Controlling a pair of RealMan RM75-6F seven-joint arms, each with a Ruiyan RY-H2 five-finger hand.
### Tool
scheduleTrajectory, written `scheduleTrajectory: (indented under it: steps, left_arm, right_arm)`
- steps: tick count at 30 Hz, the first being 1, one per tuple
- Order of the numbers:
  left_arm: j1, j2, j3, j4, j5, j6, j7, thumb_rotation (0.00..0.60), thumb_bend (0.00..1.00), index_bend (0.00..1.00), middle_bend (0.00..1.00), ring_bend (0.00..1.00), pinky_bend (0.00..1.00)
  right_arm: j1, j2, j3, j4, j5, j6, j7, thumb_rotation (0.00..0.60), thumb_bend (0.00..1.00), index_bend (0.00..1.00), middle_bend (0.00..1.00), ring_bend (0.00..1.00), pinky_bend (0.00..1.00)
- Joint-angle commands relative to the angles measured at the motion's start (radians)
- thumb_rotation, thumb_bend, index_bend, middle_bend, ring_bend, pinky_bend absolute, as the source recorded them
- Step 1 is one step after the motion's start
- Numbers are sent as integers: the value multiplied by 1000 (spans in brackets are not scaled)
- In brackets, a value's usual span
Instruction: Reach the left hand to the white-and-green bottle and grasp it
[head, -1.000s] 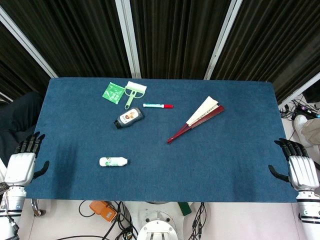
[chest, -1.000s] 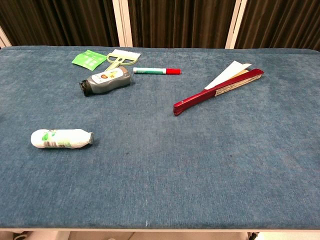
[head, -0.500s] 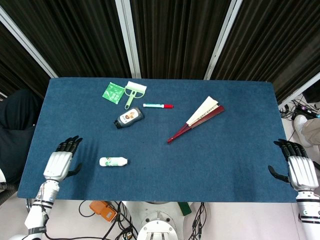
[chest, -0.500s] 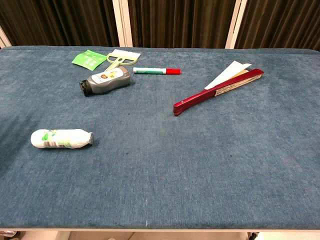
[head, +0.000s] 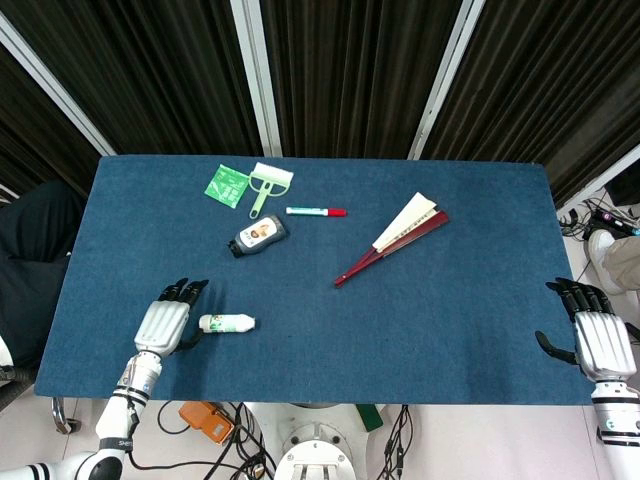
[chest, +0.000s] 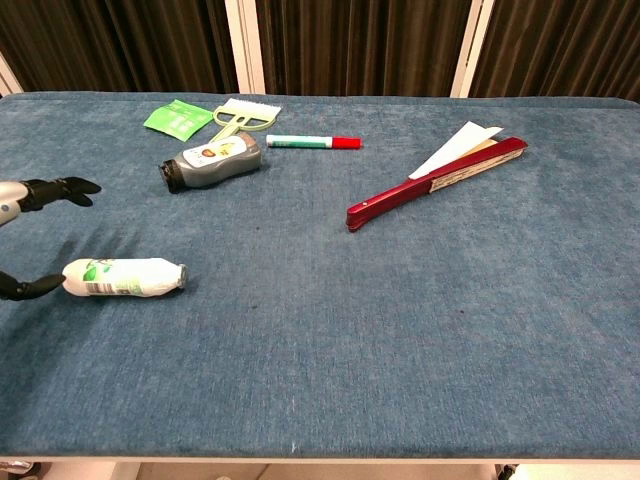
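Observation:
The white-and-green bottle (head: 227, 323) (chest: 122, 277) lies on its side near the table's front left, cap pointing right. My left hand (head: 167, 320) (chest: 30, 240) is just left of it, open, fingers stretched forward above the cloth and thumb near the bottle's base. In the chest view only its fingertips and thumb show at the left edge. My right hand (head: 592, 337) hangs open off the table's front right corner, far from the bottle.
A dark squeeze bottle (head: 258, 235), a green packet (head: 227, 185), a small brush (head: 267, 184) and a red-capped marker (head: 316, 211) lie at the back left. A folded red fan (head: 392, 238) sits right of centre on the blue table (head: 450, 330).
My left hand has moved from off the table's left edge rightward over the cloth, arriving beside the bottle's base. The right hand and the bottle have stayed put.

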Motion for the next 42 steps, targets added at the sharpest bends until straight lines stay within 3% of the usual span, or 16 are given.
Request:
scheduleTrajectory:
  steps: [1,12,21,26,34,42]
  left_arm:
    - [-6,5,5,-48,-54,9,74,600,310,60,114,0,121]
    - [-22,-23,23,-136,-145,47,189,600,309,60,151,0,121]
    - [-72,-100,2,-91,-207,37,242,600,311,115,216,0,121]
    - [-92,-127,-1,-57,-222,33,245,600,322,194,264,0,121]
    - [-96,-135,10,-23,-231,51,241,600,361,382,449,86,121]
    - [-90,-86,5,-45,-250,69,218,600,391,445,522,149,121]
  right_arm:
    - [1,0,0,0,1,-2,-1,600,389,239,207,181,153]
    - [2,-1,0,-2,5,-6,-6,600,389,239,207,181,153]
    - [3,0,0,-3,6,-7,-4,600,389,239,207,181,153]
    - [4,1,0,-2,7,-9,-3,600,389,239,207,181,153]
    - [4,3,-2,-3,5,-11,-2,600,388,240,207,181,153]
    - [5,6,-4,-7,5,-14,-2,600,388,244,207,181,153]
